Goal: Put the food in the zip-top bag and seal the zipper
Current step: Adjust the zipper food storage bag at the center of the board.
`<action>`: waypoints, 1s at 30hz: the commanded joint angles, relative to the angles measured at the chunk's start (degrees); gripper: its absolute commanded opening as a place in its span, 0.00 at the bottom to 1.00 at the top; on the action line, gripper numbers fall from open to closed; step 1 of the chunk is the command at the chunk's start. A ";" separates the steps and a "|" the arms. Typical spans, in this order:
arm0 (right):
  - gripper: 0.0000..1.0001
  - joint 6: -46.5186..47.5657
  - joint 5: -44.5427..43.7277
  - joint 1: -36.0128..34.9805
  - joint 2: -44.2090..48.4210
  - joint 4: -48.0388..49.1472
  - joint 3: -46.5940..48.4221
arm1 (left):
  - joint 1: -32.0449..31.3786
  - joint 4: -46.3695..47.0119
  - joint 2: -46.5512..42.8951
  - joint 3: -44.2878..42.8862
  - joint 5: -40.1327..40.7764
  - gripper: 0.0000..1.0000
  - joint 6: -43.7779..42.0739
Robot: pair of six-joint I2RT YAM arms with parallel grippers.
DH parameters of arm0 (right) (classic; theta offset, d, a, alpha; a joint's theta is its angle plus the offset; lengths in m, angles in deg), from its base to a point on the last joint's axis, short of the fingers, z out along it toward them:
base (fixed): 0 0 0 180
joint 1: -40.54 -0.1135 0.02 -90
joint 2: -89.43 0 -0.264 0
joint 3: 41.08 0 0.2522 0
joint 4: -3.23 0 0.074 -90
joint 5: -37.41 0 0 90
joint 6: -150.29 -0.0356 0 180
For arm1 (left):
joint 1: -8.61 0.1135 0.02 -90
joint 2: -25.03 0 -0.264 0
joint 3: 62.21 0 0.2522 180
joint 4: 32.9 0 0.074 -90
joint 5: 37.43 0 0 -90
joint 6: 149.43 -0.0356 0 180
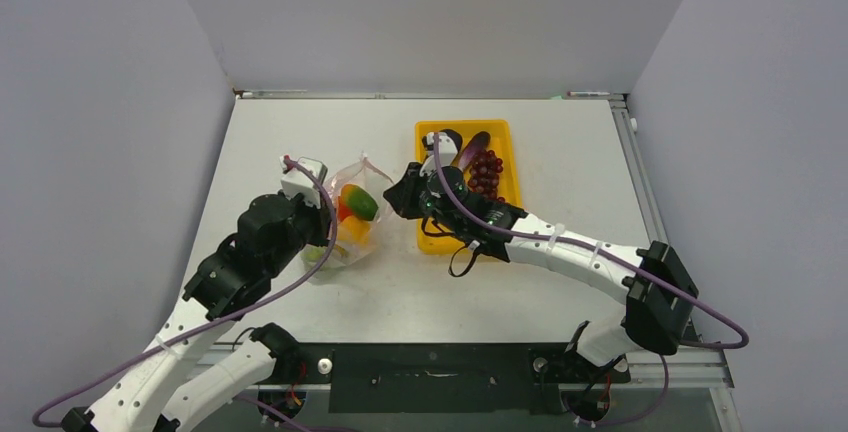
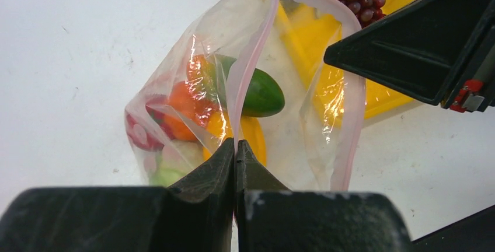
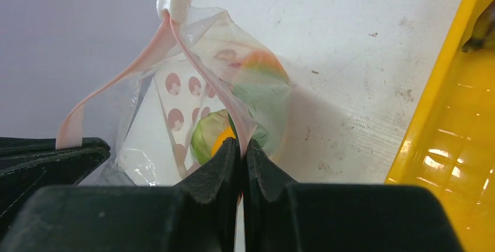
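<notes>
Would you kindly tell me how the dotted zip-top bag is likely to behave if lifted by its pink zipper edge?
The zip-top bag would probably be floppy: its clear film is wrinkled and folded. It would likely sag bottom-heavy, since the food sits bunched low inside. The zipper curves loosely, so the mouth may twist.

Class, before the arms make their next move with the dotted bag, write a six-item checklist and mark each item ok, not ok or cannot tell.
1. Left gripper shut on the zipper: ok.
2. Right gripper shut on the zipper's other strip: ok.
3. Zip-top bag mouth spread open: ok.
4. All food bagged: not ok; grapes and eggplant lie in the yellow tray.
5. Zipper sealed: not ok.
6. A gripper free to fetch food: not ok.
</notes>
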 commanded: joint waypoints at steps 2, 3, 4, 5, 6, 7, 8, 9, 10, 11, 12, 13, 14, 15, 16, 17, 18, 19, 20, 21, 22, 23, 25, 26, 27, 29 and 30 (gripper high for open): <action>0.05 4.96 -3.64 0.38 4.11 -1.76 4.92 | 0.78 5.19 -3.77 0.75 0.47 0.00 0.41; 0.05 5.30 -3.68 0.39 4.26 -2.13 5.50 | 0.86 5.56 -4.40 0.97 0.38 0.00 0.42; 0.05 5.68 -3.78 0.46 4.43 -2.55 6.00 | 0.87 5.91 -5.02 1.17 0.30 0.00 0.42; 0.05 6.06 -3.67 0.39 4.51 -2.66 6.54 | 0.95 6.24 -5.47 1.38 0.28 0.00 0.42; 0.05 6.53 -3.58 0.37 4.49 -3.47 7.18 | 1.01 6.43 -5.77 1.45 0.28 0.00 0.50; 0.05 6.90 -3.40 0.30 4.39 -4.54 7.83 | 1.05 6.46 -5.97 1.50 0.36 0.00 0.51; 0.05 7.24 -3.19 0.29 4.39 -5.01 8.48 | 1.13 6.52 -6.09 1.47 0.37 0.00 0.51; 0.05 7.61 -2.98 0.27 4.45 -5.43 9.13 | 1.20 6.56 -6.20 1.52 0.37 0.00 0.63; 0.05 8.00 -2.92 0.17 4.39 -5.75 9.99 | 1.22 6.65 -6.41 1.54 0.37 0.00 0.60; 0.05 8.39 -2.92 -0.02 4.44 -6.06 10.66 | 1.30 6.76 -6.65 1.58 0.41 0.00 0.68; 0.05 8.82 -2.80 -0.21 4.34 -6.47 11.45 | 1.38 6.89 -6.84 1.65 0.44 0.00 0.69; 0.05 9.38 -2.82 -0.34 4.25 -6.93 12.21 | 1.46 6.90 -7.16 1.71 0.45 0.00 0.73; 0.05 9.94 -2.92 -0.74 4.15 -7.56 13.05 | 1.51 7.05 -7.48 1.75 0.53 0.00 0.77; 0.05 10.61 -3.09 -0.87 4.13 -8.11 14.00 | 1.57 7.20 -7.85 1.87 0.68 0.00 0.82; 0.05 11.17 -3.31 -1.10 3.98 -8.68 14.82 | 1.58 7.41 -8.32 1.99 0.84 0.00 0.86; 0.05 11.63 -3.53 -1.30 3.98 -9.34 15.58 | 1.66 7.62 -8.85 2.17 0.90 0.00 0.91; 0.05 12.16 -3.75 -1.41 3.90 -9.79 16.37 | 1.73 7.92 -9.38 2.34 0.90 0.00 0.94; 0.05 12.73 -3.86 -1.54 3.87 -10.42 17.27 | 1.75 8.10 -9.87 2.49 0.97 0.00 1.03; 0.05 13.15 -3.88 -1.63 3.81 -10.93 18.02 | 1.75 8.27 -10.17 2.61 1.10 0.00 1.11; 0.05 13.60 -3.96 -1.78 3.75 -11.44 18.94 | 1.83 8.42 -10.50 2.72 1.20 0.00 1.12; 0.05 13.99 -4.03 -1.95 3.74 -11.92 19.74 | 1.84 8.52 -10.59 2.80 1.24 0.00 1.19; 0.05 14.35 -4.13 -2.21 3.78 -12.15 20.31 | 1.93 8.61 -10.62 2.81 1.29 0.00 1.21; 0.05 14.75 -4.83 -2.71 3.97 -12.17 20.39 | 2.05 8.50 -10.48 2.77 1.33 0.00 1.21; 0.05 14.90 -5.23 -2.79 3.93 -12.00 19.87 | 2.02 8.54 -10.38 2.77 1.21 0.00 1.21; 0.05 14.98 -5.98 -2.80 3.77 -11.95 19.03 | 2.06 8.54 -10.18 2.81 1.10 0.01 1.21; 0.05 14.92 -7.41 -2.77 3.37 -11.26 16.49 | 2.20 7.96 -9.40 2.56 0.88 0.04 1.29; 0.05 14.88 -8.18 -2.72 3.07 -10.76 14.82 | 2.24 7.77 -8.85 2.63 0.69 0.04 1.37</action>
